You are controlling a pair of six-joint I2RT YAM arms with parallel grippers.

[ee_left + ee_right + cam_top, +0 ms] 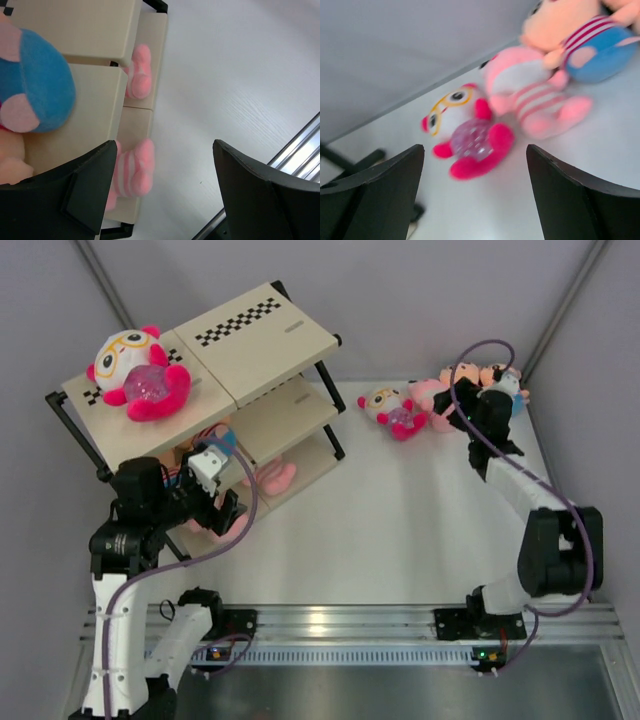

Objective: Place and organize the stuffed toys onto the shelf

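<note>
left gripper (pixel 165 150): fingers apart, nothing between them, at the near side of the shelf (pixel 90 30). just beyond its left finger (pixel 85 190), a blue-bottomed toy (pixel 35 85) rests on the middle board. one tier lower lie a far pink toy (pixel 140 75) and a near pink toy (pixel 134 167), their striped feet sticking out past the board edge toward the table (pixel 225 75). on the top tier, a large glasses toy (pixel 135 375) with a hot-pink body sits on the left half; a checkered strip (pixel 238 322) marks the right half.

right gripper (pixel 475 150): fingers apart, empty, low over the far right of the table and well apart from the shelf. it faces four toys lying in a row on the table. the small glasses toy (pixel 467 135) is at the left of the row. the pink toy (pixel 530 95) is second and touches it. the peach-faced toy (pixel 580 40), in a striped top and blue bottom, is third, pressed against the pink toy. the wrist view is blurred, so finer detail cannot be told.
</note>
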